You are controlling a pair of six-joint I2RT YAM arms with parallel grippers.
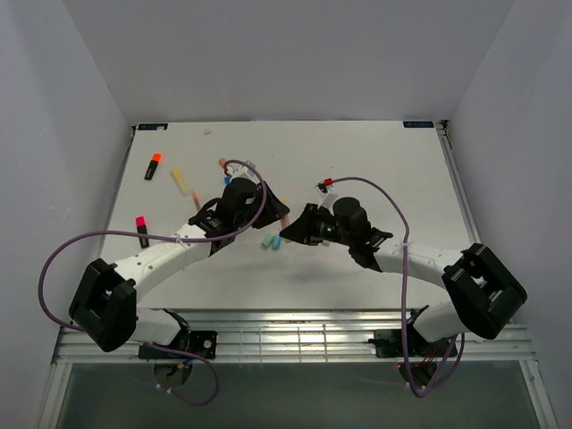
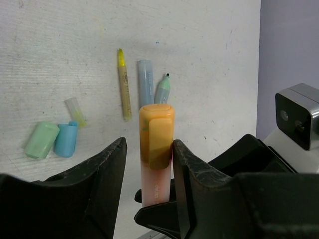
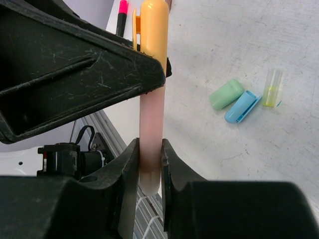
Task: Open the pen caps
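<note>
A pink-bodied pen (image 3: pixel 151 119) with an orange cap (image 2: pixel 157 134) is held in the air between both grippers. My right gripper (image 3: pixel 149 149) is shut on the pink body near its rear end. My left gripper (image 2: pixel 149 144) is open around the orange cap: the right finger touches the cap and a gap shows on the left side. In the top view the left gripper (image 1: pixel 279 213) and right gripper (image 1: pixel 291 231) meet at mid-table. Loose green (image 2: pixel 41 140), blue (image 2: pixel 66 140) and clear yellowish (image 2: pixel 76 110) caps lie on the table.
A thin yellow pen (image 2: pixel 123 84), a blue-grey marker body (image 2: pixel 145 88) and an uncapped green marker (image 2: pixel 162 89) lie beyond the caps. A black marker with an orange cap (image 1: pixel 153 166), one with a pink cap (image 1: pixel 142 231) and a yellow pen (image 1: pixel 183 181) lie at the left.
</note>
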